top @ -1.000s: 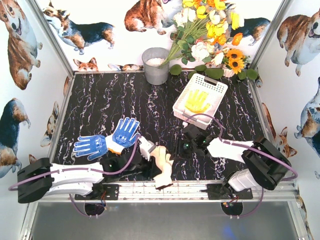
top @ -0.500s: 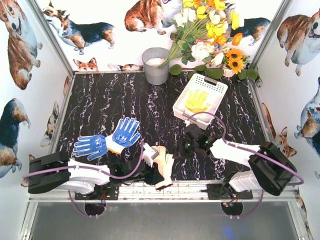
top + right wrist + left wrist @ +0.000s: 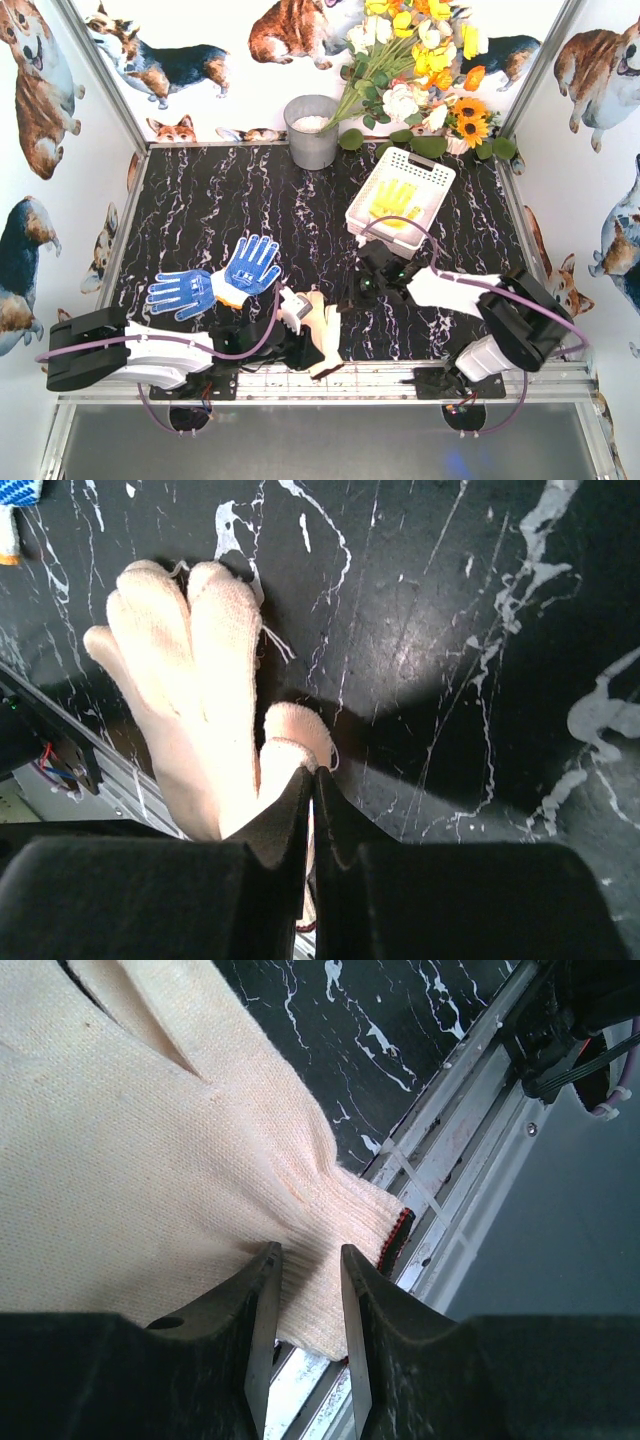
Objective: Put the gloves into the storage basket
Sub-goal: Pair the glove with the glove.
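- Left gripper point(image 3: 308, 1260) is narrowly open over the cream glove point(image 3: 150, 1140) cuff, bottom centre of the top view; we read that as still closing, not a carry hold.
- Right gripper point(image 3: 312, 778) is closed and looks to us to be pinching the cream glove.
- Yellow glove point(image 3: 395, 203) lies in the storage basket point(image 3: 432, 168), upper right.
- Blue gloves point(image 3: 215, 280) wait on the desk point(image 3: 230, 200), left.

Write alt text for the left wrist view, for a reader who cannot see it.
The left fingers are parted over the ribbed cuff of a cream glove that fills most of the picture. At right are the black marble table and its metal edge rail.
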You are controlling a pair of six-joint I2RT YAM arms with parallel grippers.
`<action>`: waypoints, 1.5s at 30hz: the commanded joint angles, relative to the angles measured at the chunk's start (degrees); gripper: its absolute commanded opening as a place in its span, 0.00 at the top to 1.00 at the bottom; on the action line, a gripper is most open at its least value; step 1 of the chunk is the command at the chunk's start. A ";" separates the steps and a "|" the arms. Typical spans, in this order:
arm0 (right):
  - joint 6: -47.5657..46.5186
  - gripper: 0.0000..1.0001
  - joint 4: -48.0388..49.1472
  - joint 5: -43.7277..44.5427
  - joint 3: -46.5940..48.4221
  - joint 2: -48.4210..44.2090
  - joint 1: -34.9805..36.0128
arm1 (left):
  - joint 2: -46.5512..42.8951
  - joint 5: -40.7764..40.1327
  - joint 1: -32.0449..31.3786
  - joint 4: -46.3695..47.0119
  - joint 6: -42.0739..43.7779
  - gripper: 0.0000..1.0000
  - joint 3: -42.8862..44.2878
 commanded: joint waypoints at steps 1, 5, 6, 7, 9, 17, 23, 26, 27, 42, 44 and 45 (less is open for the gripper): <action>-1.96 1.00 6.21 -3.02 3.28 2.73 0.29 | 0.06 -0.54 -0.64 -0.79 -0.05 0.76 -0.80; -2.75 1.00 6.83 -4.07 4.30 3.71 0.70 | 1.10 -0.25 -0.58 -0.21 -0.09 0.77 -0.98; -2.91 1.00 6.82 -4.08 4.52 3.72 0.81 | 1.36 -0.10 -0.58 -0.14 -0.09 0.77 -0.98; -3.11 1.00 6.90 -4.13 4.59 3.72 0.94 | 1.51 -0.01 -0.56 -0.10 -0.09 0.77 -1.02; -3.45 1.00 6.98 -4.23 4.84 3.76 1.12 | 1.78 0.04 -0.72 0.00 -0.09 0.77 -1.08; -4.95 1.00 7.11 -4.51 6.82 7.12 1.61 | 1.98 0.54 -0.80 0.00 0.08 0.79 -1.08; -6.00 1.00 7.56 -4.52 8.48 11.04 1.78 | 1.12 0.36 -0.89 -0.82 0.41 0.79 -0.80; -6.19 1.00 7.35 -4.09 8.62 11.64 1.87 | -1.22 -0.69 -0.89 -3.19 0.59 0.76 0.28; -6.16 1.00 7.35 -4.04 8.45 11.36 1.92 | -2.68 -1.44 -0.84 -4.92 0.53 0.72 0.84; -5.40 0.52 -1.82 -0.13 6.16 -3.42 1.96 | -19.97 -16.92 13.12 -41.35 3.11 0.41 16.32; -4.51 0.52 -2.98 -0.48 5.30 -5.34 1.96 | -17.10 -13.75 16.89 -41.21 4.26 0.43 17.41; -3.95 0.52 -3.41 -0.73 4.73 -5.98 1.96 | -15.61 -12.38 18.52 -40.92 4.82 0.44 17.91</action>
